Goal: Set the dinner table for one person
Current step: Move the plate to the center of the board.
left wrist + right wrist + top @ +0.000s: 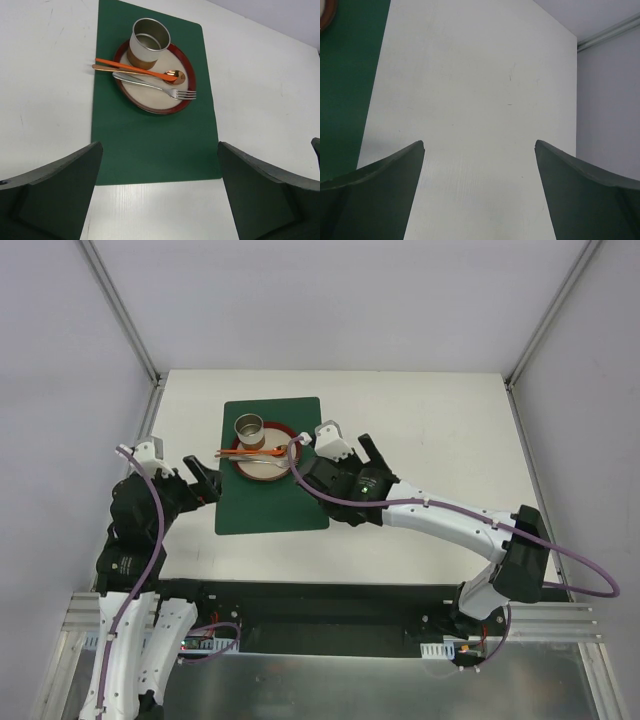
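Black and spread wide, empty: the left pincer [159, 145] hovers at the dark green rectangular placemat's [150, 125] left edge, the right pincer [480, 144] over bare white desk [470, 75] by its right edge. Beyond, orange spoon [150, 73] and steel fork [150, 86] lie on the red-rimmed cream plate [150, 101] against the metal cup [147, 45]; a clumsy pick could topple it, I reckon.

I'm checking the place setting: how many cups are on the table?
1. The metal cup stands upright on the far-left part of the plate, over the green placemat on the dinner table. None looks hidden.
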### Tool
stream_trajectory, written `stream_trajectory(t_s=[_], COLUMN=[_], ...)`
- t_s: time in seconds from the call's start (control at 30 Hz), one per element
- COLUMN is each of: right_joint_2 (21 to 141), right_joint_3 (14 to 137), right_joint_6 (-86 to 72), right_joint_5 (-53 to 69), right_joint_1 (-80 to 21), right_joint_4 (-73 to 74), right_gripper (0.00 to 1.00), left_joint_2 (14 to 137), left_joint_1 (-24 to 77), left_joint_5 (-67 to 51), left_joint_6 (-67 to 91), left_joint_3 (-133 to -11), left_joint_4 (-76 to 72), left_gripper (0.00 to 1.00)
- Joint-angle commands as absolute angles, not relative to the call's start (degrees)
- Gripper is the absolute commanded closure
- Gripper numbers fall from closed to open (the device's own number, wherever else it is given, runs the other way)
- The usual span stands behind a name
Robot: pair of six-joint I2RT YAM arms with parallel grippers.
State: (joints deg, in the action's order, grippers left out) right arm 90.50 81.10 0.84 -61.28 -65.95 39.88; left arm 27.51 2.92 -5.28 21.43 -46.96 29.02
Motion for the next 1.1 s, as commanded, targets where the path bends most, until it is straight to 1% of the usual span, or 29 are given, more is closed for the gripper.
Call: stream_trajectory(t_s=[0.0,0.1,0.23,0.3,0.4,0.5,0.57,0.67,0.73,0.77,0.8,0.83,0.87,0.9,0.97,1.0,1.07], right_joint_2=[91.2,91.5,91.1,90.9,90.4,89.6,88.9,88.2,88.2,88.2,88.5,88.9,90.1,90.9,93.8,94.8,96.7], right_joint_3=[83.9,84.2,84.3,84.4,84.6,84.8,85.0,86.3,87.4,87.5,87.8,87.9,88.2,88.4,89.3,89.3,87.6], right_joint_6=[0.3,-1.1,-1.3,-1.3,-1.4,-1.7,-1.6,-1.3,-0.7,-0.3,1.1,2.1,3.3,4.7,5.5,5.7,5.5], right_joint_5=[-63.2,-63.3,-63.5,-63.5,-63.5,-62.5,-61.4,-54.9,-47.5,-44.9,-38.9,-35.6,-32.7,-28.1,-22.5,-17.8,-12.9], right_joint_1=[-66.1,-66.1,-66.1,-66.0,-66.0,-65.7,-64.9,-61.7,-58.6,-57.5,-56.4,-54.7,-54.0,-53.4,-51.5,-50.8,-48.3], right_joint_4=[41.0,41.0,40.9,40.6,40.5,39.8,38.5,36.7,34.3,32.1,30.8,29.2,26.1,24.9,21.6,20.1,14.4], right_gripper=[0.03,0.03,0.03,0.03,0.03,0.03,0.03,0.03,0.03,0.03,0.03,0.04,0.04,0.04,0.03,0.04,0.03], left_joint_2=[29.6,32.3,37.8,39.4,41.7,43.4,44.0,43.5,41.4,40.0,37.6,36.1,35.2,33.1,31.6,31.1,31.5], left_joint_1=[2.7,2.7,2.7,2.7,2.7,2.6,2.6,2.6,2.6,2.6,2.7,2.7,2.6,2.7,2.6,2.7,2.6], left_joint_5=[-3.9,-5.2,-1.1,-2.4,-0.6,-2.2,-7.0,-12.9,-14.5,-12.3,-11.0,-9.6,-5.1,-3.2,0.1,3.1,4.2], left_joint_6=[20.9,19.5,21.1,20.7,24.8,28.7,29.4,26.8,26.0,26.0,25.2,23.9,23.6,23.5,22.6,22.2,21.1], left_joint_3=[-49.4,-52.3,-56.5,-57.9,-58.9,-60.1,-61.5,-63.9,-64.1,-63.7,-63.4,-63.0,-62.2,-61.8,-60.8,-60.6,-60.1], left_joint_4=[29.0,30.9,35.7,37.8,40.4,41.7,41.7,41.8,41.4,41.3,41.4,41.0,41.0,41.0,41.0,41.0,41.0], left_gripper=[0.01,0.01,0.01,0.01,0.01,0.01,0.01,0.01,0.01,0.01,0.01,0.01,0.01,0.01,0.01,0.01,0.01])
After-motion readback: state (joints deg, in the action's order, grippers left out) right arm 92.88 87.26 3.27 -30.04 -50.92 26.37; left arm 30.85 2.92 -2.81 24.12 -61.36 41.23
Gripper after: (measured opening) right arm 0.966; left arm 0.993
